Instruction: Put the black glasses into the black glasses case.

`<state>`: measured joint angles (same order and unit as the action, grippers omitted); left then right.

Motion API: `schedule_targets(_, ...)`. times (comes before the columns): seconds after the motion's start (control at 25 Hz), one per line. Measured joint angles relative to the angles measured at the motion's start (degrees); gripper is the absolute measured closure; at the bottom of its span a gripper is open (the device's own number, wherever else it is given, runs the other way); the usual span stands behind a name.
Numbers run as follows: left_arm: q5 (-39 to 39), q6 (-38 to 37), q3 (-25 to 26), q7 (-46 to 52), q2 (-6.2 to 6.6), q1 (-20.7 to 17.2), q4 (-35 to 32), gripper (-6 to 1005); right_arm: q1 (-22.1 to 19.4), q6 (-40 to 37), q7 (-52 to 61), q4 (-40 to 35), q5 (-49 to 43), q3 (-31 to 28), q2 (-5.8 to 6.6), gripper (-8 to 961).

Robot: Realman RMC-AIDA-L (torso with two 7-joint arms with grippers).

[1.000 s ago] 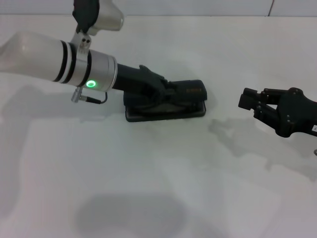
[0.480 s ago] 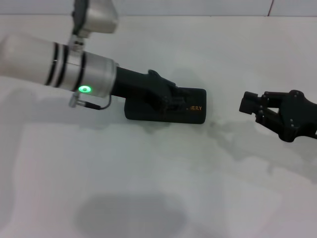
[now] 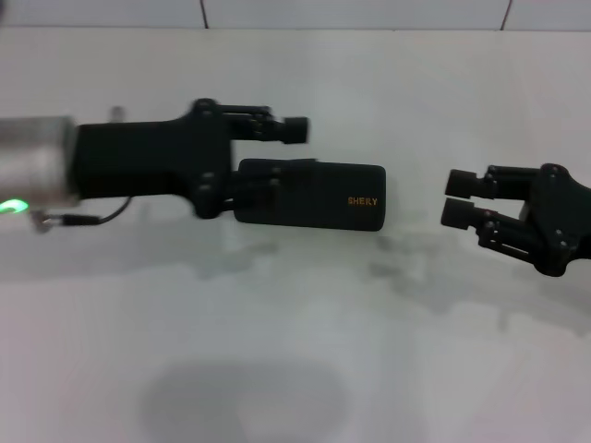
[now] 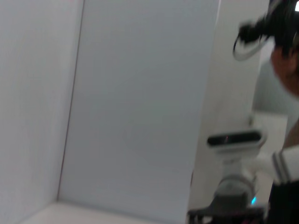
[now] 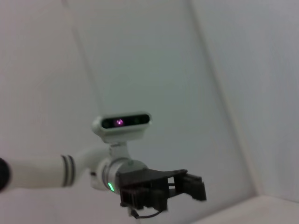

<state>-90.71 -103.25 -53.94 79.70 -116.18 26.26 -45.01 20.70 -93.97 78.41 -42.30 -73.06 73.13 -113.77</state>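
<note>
Closed black glasses case [image 3: 314, 196] lies between left hand [image 3: 277, 152] and right hand [image 3: 462, 198].

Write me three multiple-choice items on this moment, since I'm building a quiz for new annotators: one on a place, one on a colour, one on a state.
1. Where is the black glasses case?
A. On the white table between the two grippers
B. Held in the air by the right gripper
C. On the floor

2. What colour is the lettering on the case lid?
A. White
B. Gold
C. Red

3. What state is the case in?
A. Lid wide open
B. Lid down, shut
C. Lying in two separate pieces

Answers:
1. A, the head view shows it lying on the table, with the left gripper at its left end and the right gripper apart from it to the right.
2. B, the lettering reads gold against the black lid.
3. B, the lid lies flat and no lining shows.
</note>
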Motion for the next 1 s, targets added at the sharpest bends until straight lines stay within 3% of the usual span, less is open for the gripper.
schedule_targets(0.12,2.44,-4.76,2.69,-0.05,0.43,-2.4,0.44,612,1.9,-1.68,0.45,0.14,0.0,-0.04,-0.13,667)
schedule_targets(0.2,2.88,-6.2,3.32,0.07,0.68,-3.43,0.73,369,3.03,-1.79,0.48,0.14,-0.21,0.1,-0.45,589)
schedule_targets(0.56,1.69,-6.86,3.17,0.09,1.29,-4.34,5.33,347,8.64,-2.54,0.52,2.26,-2.9,0.63,-1.65,243)
schedule_targets(1.0,1.7,-6.99,3.28,-0.49,1.59,-4.85,8.17,346,9.46,-2.63,0.52,2.49,-3.25,1.03,-1.72,243)
